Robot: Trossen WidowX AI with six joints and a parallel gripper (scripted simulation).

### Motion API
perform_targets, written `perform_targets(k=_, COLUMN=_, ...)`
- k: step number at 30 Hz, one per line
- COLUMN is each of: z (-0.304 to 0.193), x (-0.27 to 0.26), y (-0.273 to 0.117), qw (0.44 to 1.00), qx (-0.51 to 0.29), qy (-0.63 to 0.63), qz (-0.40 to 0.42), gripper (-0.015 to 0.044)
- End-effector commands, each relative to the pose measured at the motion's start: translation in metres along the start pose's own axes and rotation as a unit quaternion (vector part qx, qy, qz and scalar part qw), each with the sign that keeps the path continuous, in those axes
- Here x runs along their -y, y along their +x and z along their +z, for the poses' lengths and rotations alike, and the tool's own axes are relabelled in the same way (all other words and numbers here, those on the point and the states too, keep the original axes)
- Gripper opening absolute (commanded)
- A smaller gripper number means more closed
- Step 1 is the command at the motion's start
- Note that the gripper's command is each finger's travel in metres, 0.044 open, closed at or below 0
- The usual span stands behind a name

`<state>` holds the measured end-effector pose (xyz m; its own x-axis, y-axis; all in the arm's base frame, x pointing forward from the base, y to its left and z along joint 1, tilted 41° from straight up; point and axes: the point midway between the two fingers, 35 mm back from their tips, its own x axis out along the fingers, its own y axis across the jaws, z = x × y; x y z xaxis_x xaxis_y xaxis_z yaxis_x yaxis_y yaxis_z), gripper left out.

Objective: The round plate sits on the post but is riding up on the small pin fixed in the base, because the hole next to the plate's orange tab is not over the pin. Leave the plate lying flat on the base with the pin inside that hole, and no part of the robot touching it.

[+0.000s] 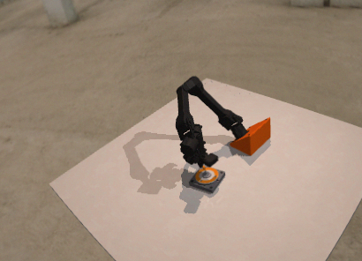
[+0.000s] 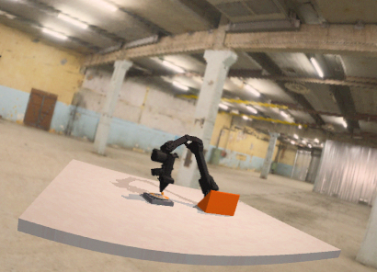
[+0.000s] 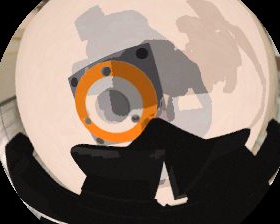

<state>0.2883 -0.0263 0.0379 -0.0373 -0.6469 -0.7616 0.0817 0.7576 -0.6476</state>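
My gripper (image 1: pixel 207 162) is pinched together with the plate's orange tab between its fingers. In the wrist view the two dark fingers meet in a point at the near rim of the round plate (image 3: pixel 115 102), low on its right side. From the exterior view the gripper (image 2: pixel 162 187) points straight down onto the plate (image 2: pixel 160 198).

The plate is an orange ring with small dark holes spaced round it and a grey centre where the post (image 3: pixel 118 102) comes up through it. It sits on a dark square base (image 3: pixel 145 56), whose corners show beyond the ring at upper right and at left. The pin is too small for me to pick out, and I cannot tell whether the plate lies flat.

Further out, the base (image 1: pixel 215 183) rests on a pale mat (image 1: pixel 287 188), with my arm's shadow falling to its left. My arm (image 1: pixel 187 117) arches back to an orange wedge-shaped block (image 1: pixel 253 137) at its foot. Around the mat is a concrete floor (image 1: pixel 88 78).

I can read no brand, label or writing anywhere.
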Motion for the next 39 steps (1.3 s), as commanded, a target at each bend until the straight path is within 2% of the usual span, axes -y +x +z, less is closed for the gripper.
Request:
perform_targets(k=1, z=-0.008, x=-0.002, y=0.004, qw=1.0, qx=-0.01, qy=-0.004, qz=0.0, gripper=0.0)
perform_targets(k=39, z=-0.024, x=-0.013, y=0.004, qw=1.0, qx=-0.011, qy=-0.004, qz=0.0, gripper=0.0)
